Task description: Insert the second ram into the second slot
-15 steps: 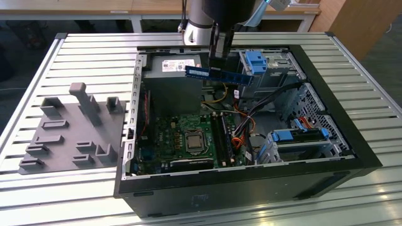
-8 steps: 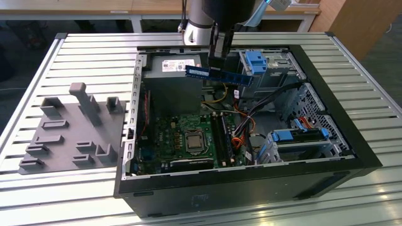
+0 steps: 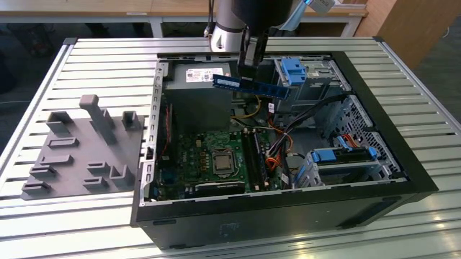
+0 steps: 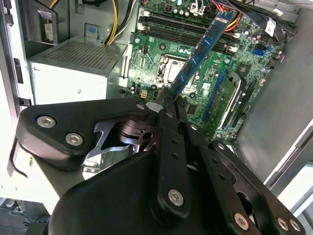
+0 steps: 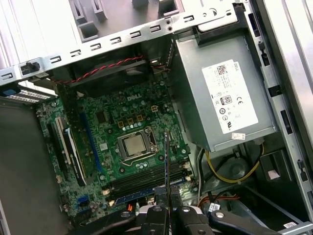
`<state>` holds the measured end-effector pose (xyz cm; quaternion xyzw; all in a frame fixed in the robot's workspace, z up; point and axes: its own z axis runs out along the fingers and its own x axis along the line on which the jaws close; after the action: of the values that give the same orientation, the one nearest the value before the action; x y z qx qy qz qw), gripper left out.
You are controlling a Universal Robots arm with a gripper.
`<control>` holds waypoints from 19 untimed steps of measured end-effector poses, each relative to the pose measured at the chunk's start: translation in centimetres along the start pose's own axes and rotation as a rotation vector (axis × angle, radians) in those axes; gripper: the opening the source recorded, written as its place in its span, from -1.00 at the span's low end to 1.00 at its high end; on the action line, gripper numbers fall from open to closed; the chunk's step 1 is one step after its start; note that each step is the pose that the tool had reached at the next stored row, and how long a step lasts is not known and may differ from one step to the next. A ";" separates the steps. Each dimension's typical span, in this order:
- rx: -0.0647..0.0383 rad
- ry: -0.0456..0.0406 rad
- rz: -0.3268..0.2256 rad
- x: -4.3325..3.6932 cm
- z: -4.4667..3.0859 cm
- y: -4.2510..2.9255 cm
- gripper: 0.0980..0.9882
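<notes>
Claw [image 3: 249,69] is gripping the second ram [image 3: 250,85], with its fingers closed tightly on the blue stick. The ram is hanging tilted in the air above the open computer case [image 3: 374,135], between the grey power supply [image 3: 198,81] and a blue drive bracket [image 3: 292,70], and it is not touching the motherboard [image 3: 216,156]. In the first wrist view the stick is showing edge-on over the long memory slots [image 5: 146,178]. The case is lying on the slatted bench [image 3: 108,65].

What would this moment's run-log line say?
gripper: shut on second ram | second ram: held above motherboard | insertion: not yet done
</notes>
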<state>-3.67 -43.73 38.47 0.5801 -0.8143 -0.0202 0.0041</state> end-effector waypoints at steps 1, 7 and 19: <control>0.000 -0.0001 0.003 0.00 0.00 0.00 -0.91; 0.000 -0.0008 0.022 0.00 0.00 0.00 -0.91; 0.001 -0.0022 0.059 0.00 0.00 0.00 -0.91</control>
<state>-3.67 -43.73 38.47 0.5558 -0.8311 -0.0203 0.0036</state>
